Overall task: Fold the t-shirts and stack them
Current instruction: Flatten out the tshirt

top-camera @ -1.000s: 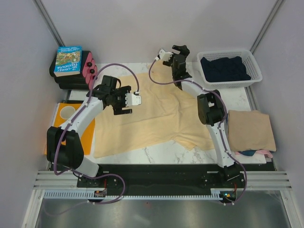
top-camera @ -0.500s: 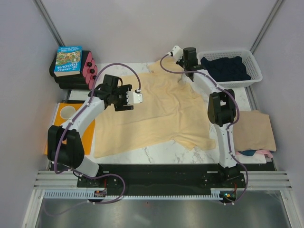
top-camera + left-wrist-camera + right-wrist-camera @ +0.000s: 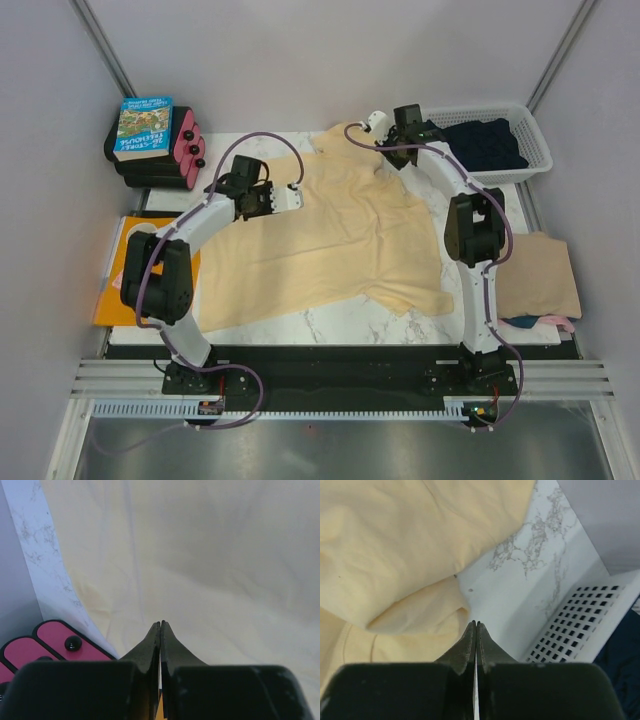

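pale yellow t-shirt (image 3: 340, 240) lies spread on the marble table (image 3: 340, 320), and nearly all of it sits on the base side of both grippers, between them. the left gripper (image 3: 160, 626) is above the shirt's far left edge, its fingers pressed together. in its wrist view, cloth runs ahead of and to the right of the tips, with a strip of bare marble and a pink-topped case (image 3: 55, 637) just to the left. the right gripper (image 3: 475, 624) is above the far right edge, fingers likewise pressed together, right at a rolled cloth edge. there, cloth lies ahead and to its left, with bare marble and the white basket (image 3: 570, 625) to its right. whether either pair has a layer of cloth nipped between the tips i cannot tell. the shirt's long axis seems to run from the far edge by the grippers toward the arm bases, slanting a little to the right gripper's side. judged from that, a fold would draw the far edge toward the bases, each arm nearest its own corner. the two would need to travel evenly or the cloth will skew.
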Controlling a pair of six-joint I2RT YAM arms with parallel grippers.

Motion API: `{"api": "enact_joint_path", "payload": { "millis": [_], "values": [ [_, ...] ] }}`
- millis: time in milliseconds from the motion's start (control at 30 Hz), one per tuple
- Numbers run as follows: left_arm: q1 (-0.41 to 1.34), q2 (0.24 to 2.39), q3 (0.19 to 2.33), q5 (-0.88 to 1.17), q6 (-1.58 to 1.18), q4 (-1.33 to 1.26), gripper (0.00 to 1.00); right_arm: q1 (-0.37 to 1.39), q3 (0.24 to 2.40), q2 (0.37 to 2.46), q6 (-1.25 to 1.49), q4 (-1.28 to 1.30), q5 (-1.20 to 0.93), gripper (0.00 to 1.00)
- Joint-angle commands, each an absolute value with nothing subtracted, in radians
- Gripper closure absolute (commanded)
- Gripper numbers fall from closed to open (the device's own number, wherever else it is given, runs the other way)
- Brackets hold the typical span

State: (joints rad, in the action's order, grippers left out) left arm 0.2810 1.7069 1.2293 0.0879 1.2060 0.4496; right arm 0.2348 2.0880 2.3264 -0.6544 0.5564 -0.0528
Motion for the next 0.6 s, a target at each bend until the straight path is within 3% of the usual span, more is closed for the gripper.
{"api": "enact_joint_path", "payload": {
  "millis": [0,567],
  "values": [
    [0.264,1.793,1.327,-0.038,1.117,0.351,0.98,0.239,2.218,2.388,-0.581,0.629,-0.184,1.00],
    [0.232,1.865,1.385,-0.054,1.072,0.353,0.98,0.242,2.229,2.494,-0.575,0.718,-0.175,1.00]
  ]
}}
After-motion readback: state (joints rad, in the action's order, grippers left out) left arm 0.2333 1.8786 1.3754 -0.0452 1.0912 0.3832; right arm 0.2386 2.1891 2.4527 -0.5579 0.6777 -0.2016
